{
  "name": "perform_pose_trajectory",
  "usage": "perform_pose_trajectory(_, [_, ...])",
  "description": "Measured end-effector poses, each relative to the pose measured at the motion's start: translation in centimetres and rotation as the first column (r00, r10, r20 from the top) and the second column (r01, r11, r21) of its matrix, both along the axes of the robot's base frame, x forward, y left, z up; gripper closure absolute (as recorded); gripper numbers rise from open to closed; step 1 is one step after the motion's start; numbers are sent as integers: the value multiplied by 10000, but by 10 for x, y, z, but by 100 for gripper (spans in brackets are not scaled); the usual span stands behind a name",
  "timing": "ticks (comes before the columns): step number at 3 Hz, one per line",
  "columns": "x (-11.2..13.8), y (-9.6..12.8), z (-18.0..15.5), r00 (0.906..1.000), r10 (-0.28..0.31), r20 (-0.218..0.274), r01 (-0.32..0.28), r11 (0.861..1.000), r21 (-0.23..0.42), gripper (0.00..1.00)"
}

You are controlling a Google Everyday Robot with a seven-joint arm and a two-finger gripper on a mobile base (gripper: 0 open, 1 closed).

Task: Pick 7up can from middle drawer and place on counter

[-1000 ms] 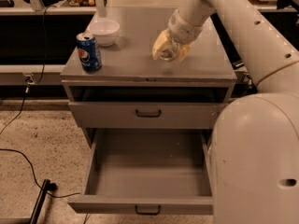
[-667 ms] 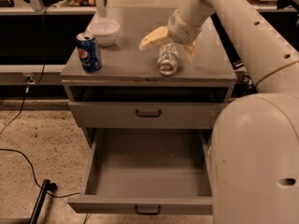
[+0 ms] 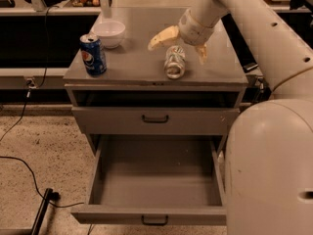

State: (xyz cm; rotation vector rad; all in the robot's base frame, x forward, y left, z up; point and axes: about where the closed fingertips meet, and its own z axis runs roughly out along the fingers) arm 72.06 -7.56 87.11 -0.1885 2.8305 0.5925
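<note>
The 7up can (image 3: 174, 62) lies on its side on the counter (image 3: 132, 65), near the front edge, with one metal end facing the camera. My gripper (image 3: 179, 49) is open just above and behind the can, one yellowish finger (image 3: 160, 38) out to the left and the other finger (image 3: 201, 54) to the right of it. The fingers do not hold the can. The middle drawer (image 3: 156, 177) is pulled out below, and its grey floor is bare.
A blue Pepsi can (image 3: 93, 55) stands at the counter's left front. A white bowl (image 3: 108, 33) sits behind it. A closed drawer front with a handle (image 3: 155, 118) is above the open drawer. My white body (image 3: 274, 170) fills the right. A cable (image 3: 24, 165) runs on the floor.
The gripper was closed around the can one second ago. It has opened and let the can go, and the can now lies on its side on the counter.
</note>
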Motion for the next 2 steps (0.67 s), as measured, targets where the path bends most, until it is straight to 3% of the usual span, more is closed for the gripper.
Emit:
perform_pose_trajectory(1, [-11, -29, 38, 9961, -724, 501, 707, 9969, 357, 0])
perform_pose_trajectory(2, [-33, -69, 78, 9824, -1603, 963, 1534, 9853, 756, 0])
